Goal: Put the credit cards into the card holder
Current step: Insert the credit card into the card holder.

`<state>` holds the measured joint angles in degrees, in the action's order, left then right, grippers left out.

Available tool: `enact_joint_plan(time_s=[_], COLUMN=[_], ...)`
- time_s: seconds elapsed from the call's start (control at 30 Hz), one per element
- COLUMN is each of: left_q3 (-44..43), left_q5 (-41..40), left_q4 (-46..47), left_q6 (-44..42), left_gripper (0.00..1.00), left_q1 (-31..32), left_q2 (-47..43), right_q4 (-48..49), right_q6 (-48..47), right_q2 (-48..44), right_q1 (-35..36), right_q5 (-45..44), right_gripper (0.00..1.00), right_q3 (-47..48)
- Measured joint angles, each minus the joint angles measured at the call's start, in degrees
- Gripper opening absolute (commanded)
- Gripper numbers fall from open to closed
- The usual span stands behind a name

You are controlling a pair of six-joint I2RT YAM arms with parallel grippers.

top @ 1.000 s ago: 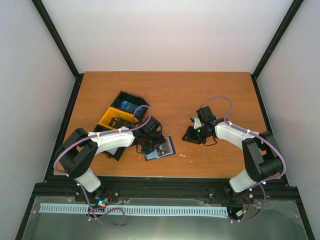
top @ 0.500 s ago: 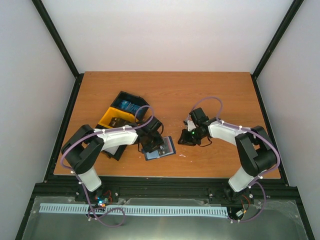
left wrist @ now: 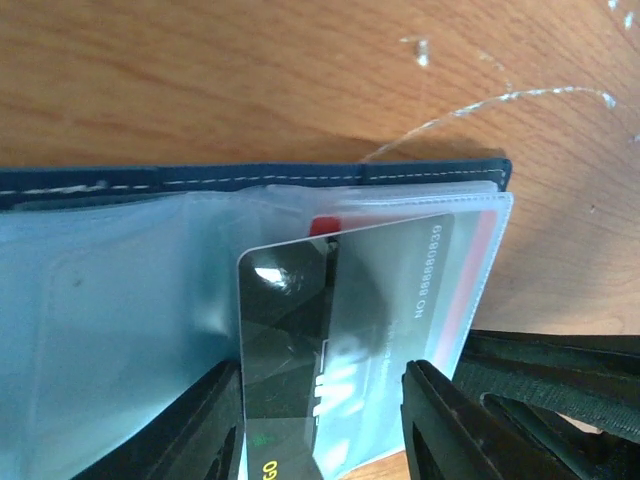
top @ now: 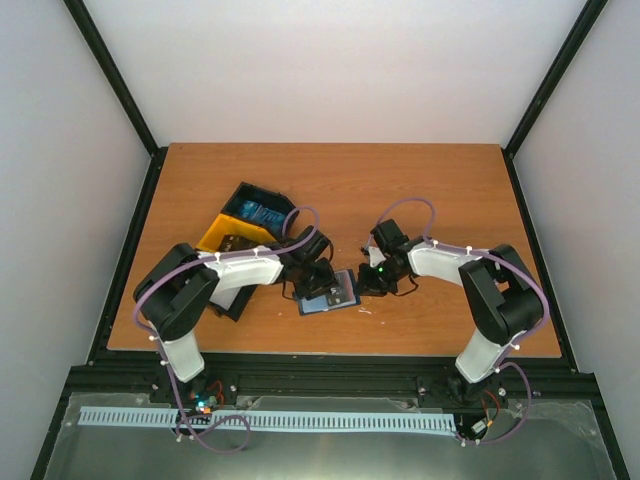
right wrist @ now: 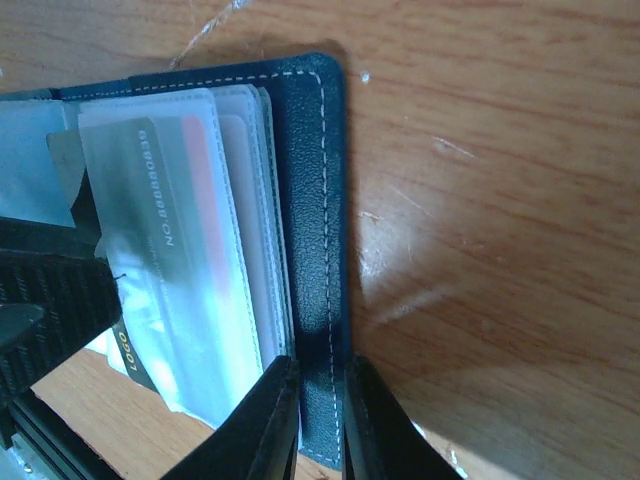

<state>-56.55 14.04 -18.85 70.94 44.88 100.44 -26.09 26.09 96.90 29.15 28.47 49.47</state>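
The card holder lies open on the table between my two grippers, its clear blue-grey pockets facing up. A dark grey credit card sits edgewise between the fingers of my left gripper, which is part open. The card's far end is partly inside a clear pocket, over a card with a red stripe. My right gripper is shut on the navy stitched cover edge of the card holder. More credit cards, blue and dark, lie in the tray.
A black-and-yellow three-compartment bin tray stands left of the card holder, close behind my left arm. White scratch marks cross the wooden tabletop. The black frame rail runs along the near edge.
Both grippers have moved toward each other at the card holder, which has shifted slightly right. The left jaws narrowed around the dark grey card; the right jaws narrowed onto the cover edge.
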Motion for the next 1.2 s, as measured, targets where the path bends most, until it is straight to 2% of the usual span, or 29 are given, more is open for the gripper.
enact_joint_plan(time_s=[0.3, 0.57, 0.83, 0.9, 1.1, 1.2], left_q3=[-3.0, -3.7, 0.2, 1.2, 0.5, 0.2], left_q5=[1.6, 1.6, -0.1, -0.1, 0.8, 1.1], left_q4=[1.4, 2.3, 1.9, 2.0, 2.6, 2.7], left_q6=[-5.2, -9.7, -12.4, -12.5, -13.4, -13.9], left_gripper=[0.51, 0.61, 0.64, 0.63, 0.48, 0.45], left_q1=[-0.1, -0.2, -1.4, -2.3, -3.1, -3.1], left_q2=[2.8, 3.2, -2.6, -3.6, -1.3, 0.4], right_q4=[-0.3, 0.0, -0.8, -0.9, -2.1, -3.0], right_q6=[0.0, 1.6, 3.3, 3.4, 3.3, 3.1], right_q2=[0.3, -0.5, -6.3, -7.1, -7.3, -6.2], right_q1=[0.1, 0.2, 0.2, 0.2, 0.2, 0.2], right_q5=[-0.7, -3.2, -8.0, -8.7, -11.7, -13.3], right_gripper=[0.13, 0.15, 0.20, 0.21, 0.21, 0.21], right_q3=[0.5, 0.5, 1.1, 1.6, 1.7, 1.8])
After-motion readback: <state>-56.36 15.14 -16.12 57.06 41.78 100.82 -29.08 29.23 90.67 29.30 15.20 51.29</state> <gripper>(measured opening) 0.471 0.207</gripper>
